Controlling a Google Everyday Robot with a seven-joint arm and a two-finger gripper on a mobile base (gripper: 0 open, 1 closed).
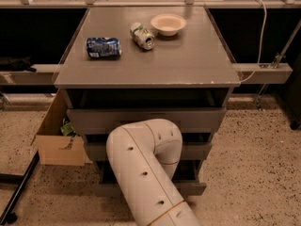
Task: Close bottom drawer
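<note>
Gripper is hidden from me: it sits somewhere behind the arm (146, 168), near the middle of the lower edge of my view, so I cannot tell if it is open or closed. The arm itself is a thick cream-white tube that rises from the lower edge of my view, bends like an elbow and points down toward the cabinet front. It covers the middle of the two lower drawers.

The bottom drawer (192, 188) is the lowest of three grey ones. It stands pulled out; I see its front panel to the left and to the right of the arm, with dark open space behind it. Its knob is covered. Above it is the middle drawer (195, 150), and above that the top drawer (94, 121), which is the widest and has a dark gap over it.

On the grey cabinet top (188, 60) a blue can (103, 47) lies on its side, and a green-and-white can (142, 35) lies near a pale bowl (168, 24). A cardboard box (59, 145) stands on the speckled floor (254, 164), just beside the cabinet's left side.
</note>
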